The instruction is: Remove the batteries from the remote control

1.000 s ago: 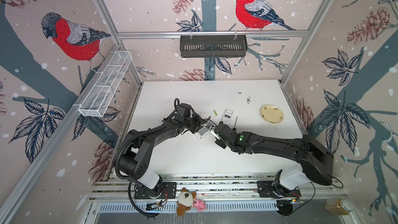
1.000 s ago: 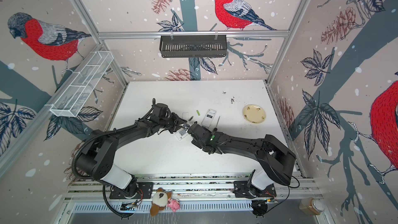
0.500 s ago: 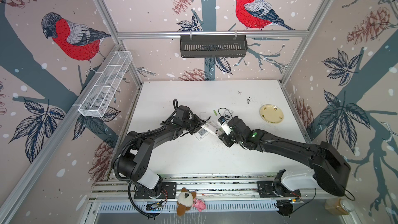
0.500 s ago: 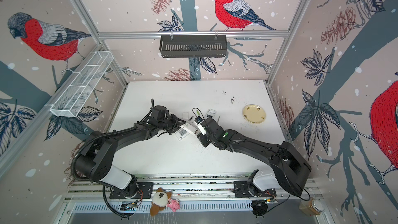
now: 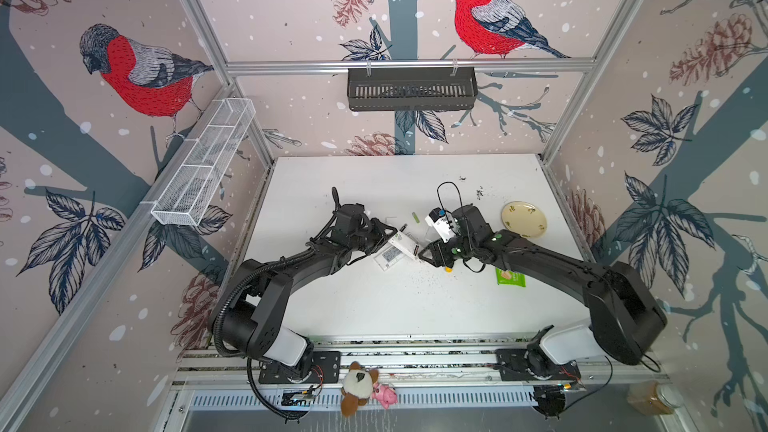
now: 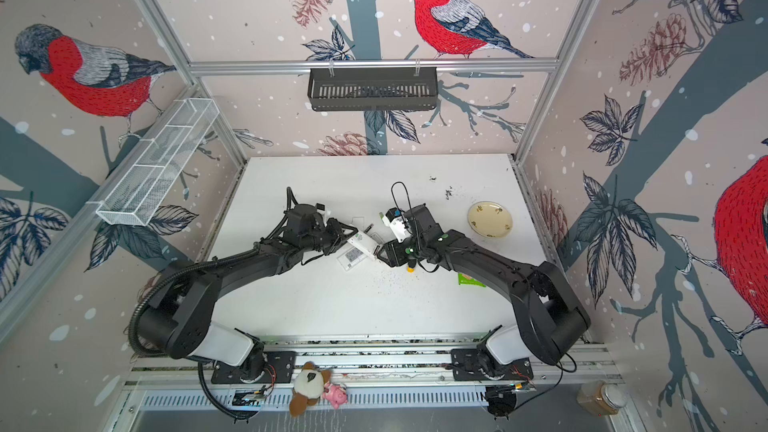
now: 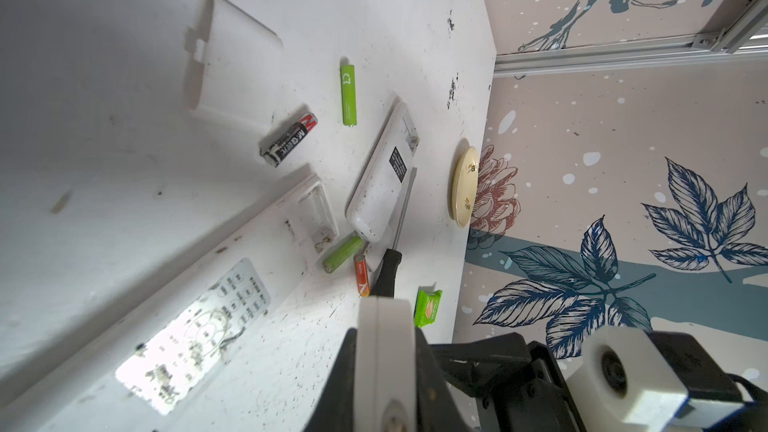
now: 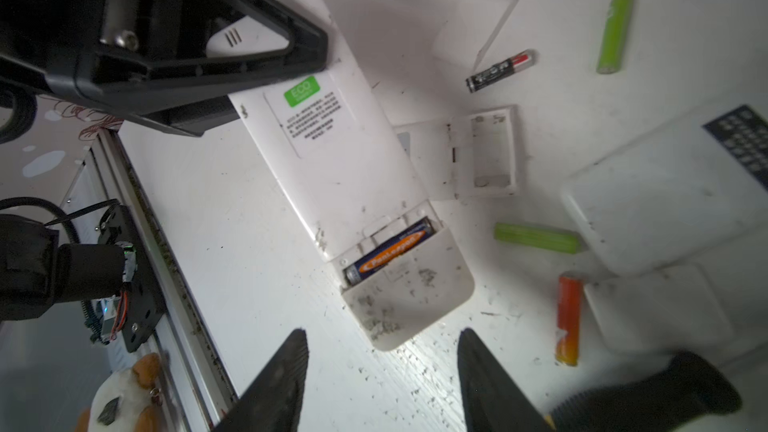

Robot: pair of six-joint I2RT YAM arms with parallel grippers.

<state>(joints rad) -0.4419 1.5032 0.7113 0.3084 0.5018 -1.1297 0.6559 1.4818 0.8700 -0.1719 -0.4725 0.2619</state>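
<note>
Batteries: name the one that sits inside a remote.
The blue-and-orange battery, in the open bay of the ECO-labelled remote; the others lie loose on the table.

Five batteries (image 8: 615, 33), three remotes (image 8: 332, 139), one screwdriver (image 7: 388, 272), one plate (image 5: 523, 219)

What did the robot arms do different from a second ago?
The right tool opened its jaws and holds nothing now, at the cover end of the long white remote control. That arm's elbow swung out to the right. The left tool stayed clamped on the remote's other end, and the lime green battery on the table stayed put.
</note>
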